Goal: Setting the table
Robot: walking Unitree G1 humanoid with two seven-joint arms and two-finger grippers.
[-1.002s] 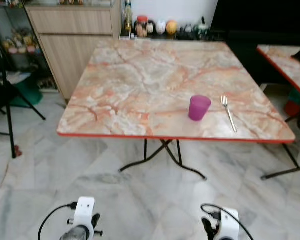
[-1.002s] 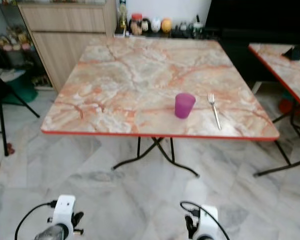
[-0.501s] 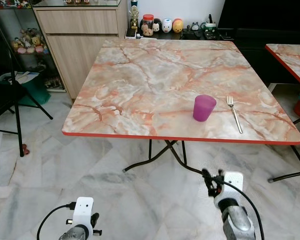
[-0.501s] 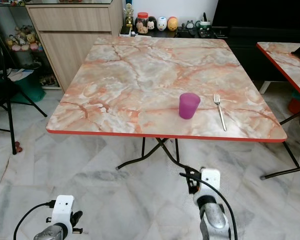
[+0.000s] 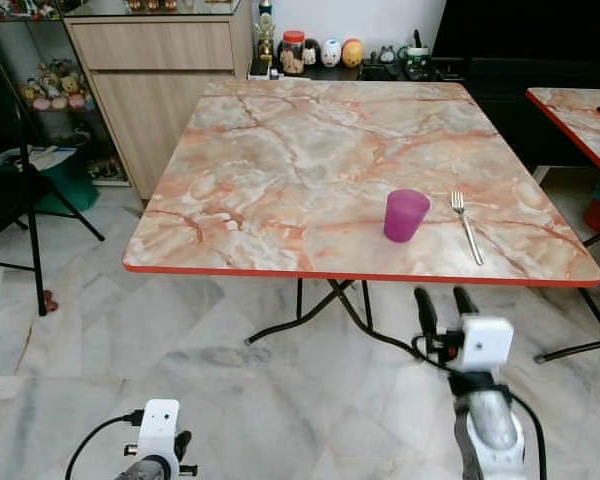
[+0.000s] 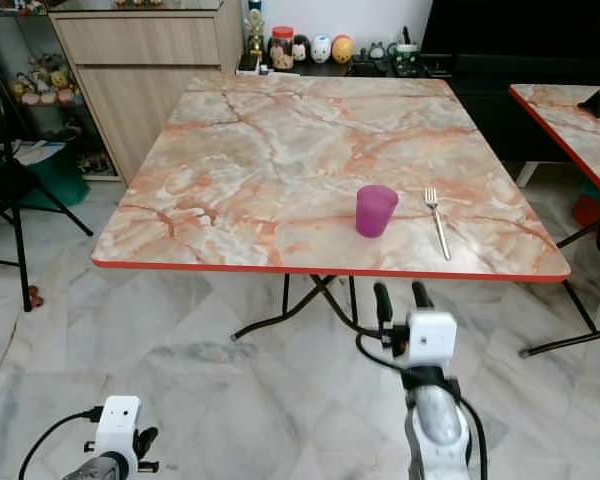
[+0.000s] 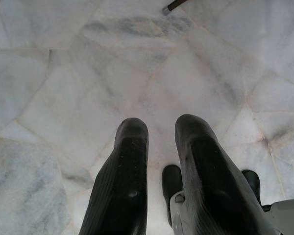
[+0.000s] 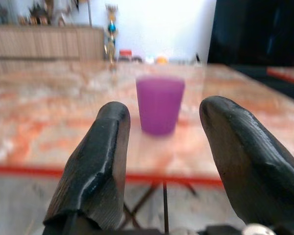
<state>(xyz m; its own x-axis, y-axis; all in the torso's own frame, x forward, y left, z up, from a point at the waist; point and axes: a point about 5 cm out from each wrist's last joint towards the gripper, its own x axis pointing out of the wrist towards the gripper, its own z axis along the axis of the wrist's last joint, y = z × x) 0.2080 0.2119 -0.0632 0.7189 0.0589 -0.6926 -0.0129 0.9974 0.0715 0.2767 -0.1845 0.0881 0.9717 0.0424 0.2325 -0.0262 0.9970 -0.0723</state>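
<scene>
Purple cup upright near table front edge, fork at its 3 o'clock | right gripper at cup's 6 o'clock, fingers spread, lined up to grasp | left gripper idle over floor, fingers slightly parted

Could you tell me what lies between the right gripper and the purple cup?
Nothing stands between them. In the left eye view, the right gripper is raised before the table's red edge, and only bare marble top separates that edge from the purple cup.
</scene>
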